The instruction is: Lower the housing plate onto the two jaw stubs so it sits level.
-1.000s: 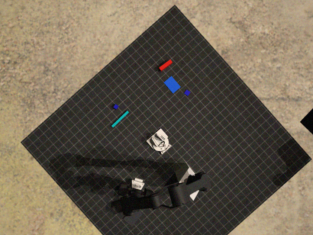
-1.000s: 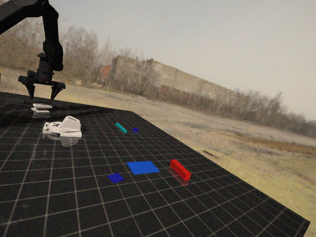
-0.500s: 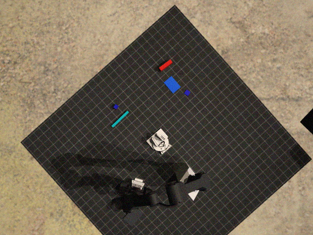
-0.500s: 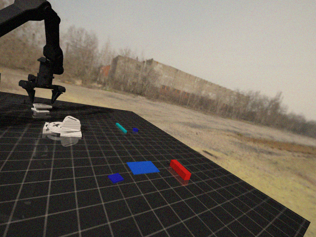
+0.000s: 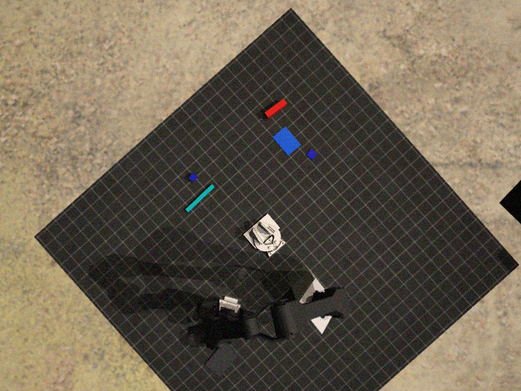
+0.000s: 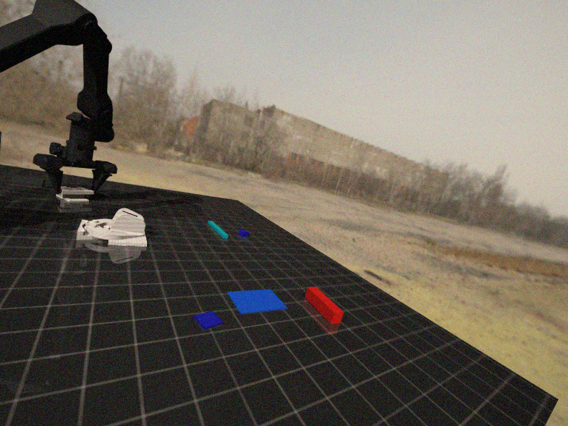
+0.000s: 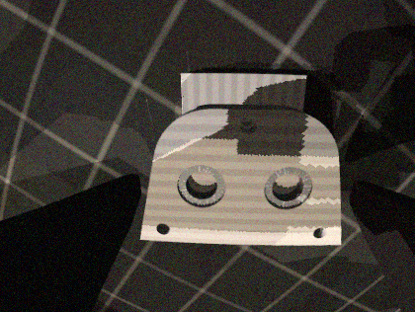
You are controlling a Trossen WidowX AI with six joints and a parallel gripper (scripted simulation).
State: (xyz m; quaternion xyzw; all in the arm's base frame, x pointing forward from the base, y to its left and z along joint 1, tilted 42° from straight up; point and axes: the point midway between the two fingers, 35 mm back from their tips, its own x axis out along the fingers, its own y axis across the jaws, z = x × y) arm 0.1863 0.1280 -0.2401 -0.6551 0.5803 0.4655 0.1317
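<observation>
The claw is standing nearly fully open and is holding nothing, its two fingers flanking the housing plate. The plate is lying on a pale support, apart from the white assembly. The wrist view is showing the plate's face, with two ringed holes and three smaller holes, one of them sitting in shadow; the other views are not resolving these clearly. The exterior view is revealing the gap between plate and support, and the assembly's upright, rounded part. It is also showing one long building, which neither other view is including. The top view alone is showing two white triangular patches beside the arm and one black shape at the right edge. Farther out, one teal bar, one red bar, one flat blue rectangle and two small dark blue pieces, one near the teal bar and one near the rectangle, are lying on one gridded mat.
</observation>
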